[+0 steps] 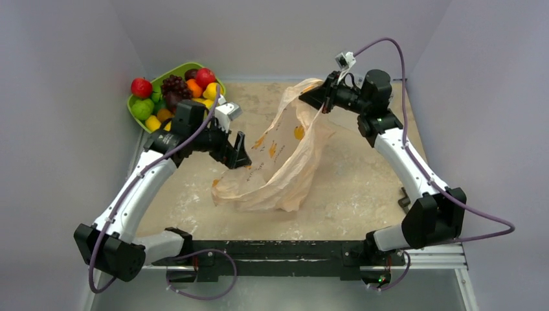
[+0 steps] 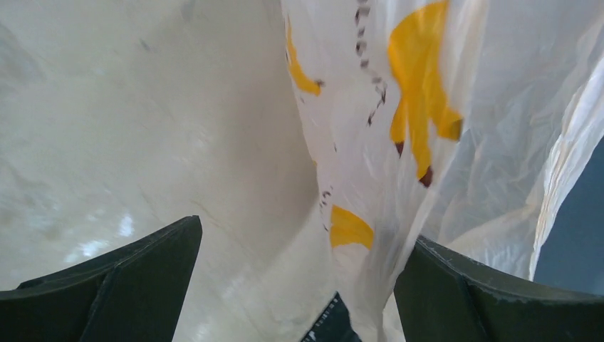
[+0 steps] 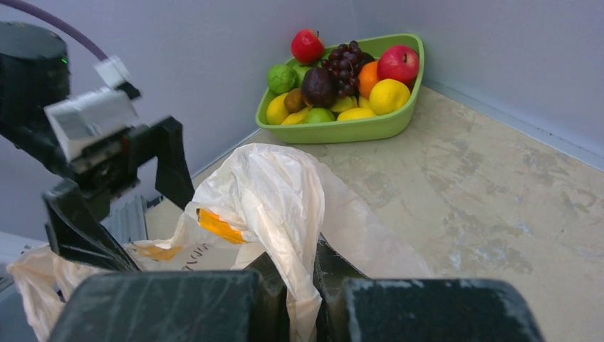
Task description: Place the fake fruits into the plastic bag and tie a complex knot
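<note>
The peach plastic bag (image 1: 285, 162) hangs stretched from the table up toward the back right. My right gripper (image 1: 322, 97) is shut on the bag's upper edge (image 3: 299, 235) and holds it raised. My left gripper (image 1: 237, 154) is open at the bag's left side; in the left wrist view the bag film (image 2: 399, 142) with yellow prints lies between its fingers (image 2: 135, 285), near the right one. The fake fruits (image 1: 173, 97) lie piled in the lime-green tray (image 1: 173, 70) at the back left, also in the right wrist view (image 3: 342, 78). No knot shows.
Grey walls close the left, back and right sides. A red fruit (image 1: 141, 87) sits at the tray's left rim. The black rail (image 1: 278, 249) with the arm bases runs along the near edge.
</note>
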Robot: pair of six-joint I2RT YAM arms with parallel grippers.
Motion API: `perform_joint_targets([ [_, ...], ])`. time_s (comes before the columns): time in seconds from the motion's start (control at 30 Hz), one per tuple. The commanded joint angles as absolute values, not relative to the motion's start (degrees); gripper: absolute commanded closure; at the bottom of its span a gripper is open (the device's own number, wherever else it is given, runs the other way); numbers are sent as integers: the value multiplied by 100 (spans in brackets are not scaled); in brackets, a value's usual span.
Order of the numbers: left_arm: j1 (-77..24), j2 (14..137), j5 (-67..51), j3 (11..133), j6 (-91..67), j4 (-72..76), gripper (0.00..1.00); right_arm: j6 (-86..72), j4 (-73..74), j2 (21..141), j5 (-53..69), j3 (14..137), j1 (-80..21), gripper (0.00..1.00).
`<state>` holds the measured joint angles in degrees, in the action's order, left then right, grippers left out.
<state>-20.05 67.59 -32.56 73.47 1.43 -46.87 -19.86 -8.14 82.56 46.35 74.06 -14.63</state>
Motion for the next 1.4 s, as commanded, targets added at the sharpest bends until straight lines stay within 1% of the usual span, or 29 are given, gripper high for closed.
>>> perform_joint_targets([
  [0.0,-2144,6360,-3994,6724,-998,-3942,0,-1820,-972,7820,4354,7102,-1518,100],
  [0.07,-2179,6147,-4297,6305,-1308,-3490,0,-1787,-975,7747,4367,6986,-1527,100],
  [0.1,-2262,6092,-4285,6174,-1379,-3361,0,-1797,-996,7724,4422,6941,-1527,100],
  [0.13,-2390,6104,-4189,6136,-1332,-3405,2,-1848,-1061,7683,4507,6898,-1529,100],
  [0.17,-2452,6187,-4146,6203,-1177,-3555,26,-1870,-1102,7644,4616,6863,-1528,100],
  [0.2,-2457,6294,-4179,6340,-1033,-3744,59,-1861,-1081,7601,4779,6856,-1529,100],
  [0.23,-2401,6416,-4123,6559,-812,-3942,88,-1846,-995,7546,4926,6867,-1518,100],
  [0.27,-2358,6478,-4002,6794,-568,-4141,100,-1656,-725,7489,5003,6938,-1507,100],
  [0.3,-2348,6516,-3923,7070,-224,-4328,100,-1240,-250,7416,5063,7053,-1495,97],
  [0.33,-2351,6554,-3896,7337,158,-4532,100,-817,353,7344,5114,7182,-1488,89],
  [0.37,-2355,6604,-3903,7579,451,-4744,100,-289,902,7273,5126,7293,-1486,71],
  [0.4,-2351,6671,-3924,7827,715,-5079,100,293,1400,7191,5095,7389,-1486,55],
  [0.43,-2354,6732,-3964,8000,943,-5310,100,773,1835,7111,4981,7459,-1488,35],
  [0.47,-2355,6802,-4096,8132,1203,-5548,100,1105,2126,7028,4719,7497,-1486,21],
  [0.5,-2355,6869,-4204,8278,1411,-5779,100,1353,2323,6963,4438,7530,-1484,13],
  [0.6,-2382,6997,-4421,8419,1897,-6160,100,2175,2818,6878,4027,7699,-1485,2],
  [0.8,-2441,7257,-4487,8721,2237,-6394,100,2870,3335,7125,3845,8176,-1496,1],
  [0.9,-2452,7370,-4552,8741,2228,-6404,100,3005,3475,7396,4142,8221,-1522,1],
  [1.0,-2421,7436,-4564,8698,2190,-6352,100,3467,4117,7694,4662,8378,-1623,1],
  [1.07,-2410,7491,-4651,8716,2186,-6364,100,3537,4284,7715,4952,8359,-1762,1],
  [1.13,-2398,7513,-4730,8723,2176,-6322,100,3598,4213,7585,4975,8164,-1906,1],
  [1.17,-2399,7516,-4803,8734,2236,-6366,100,3603,4010,7474,4869,8008,-1974,1],
  [1.27,-2380,7501,-4942,8778,2333,-6411,100,3480,3174,7153,3868,7434,-2165,1],
  [1.37,-2277,7523,-5167,8835,2400,-6516,100,3497,2328,7199,3051,7012,-2164,1],
])
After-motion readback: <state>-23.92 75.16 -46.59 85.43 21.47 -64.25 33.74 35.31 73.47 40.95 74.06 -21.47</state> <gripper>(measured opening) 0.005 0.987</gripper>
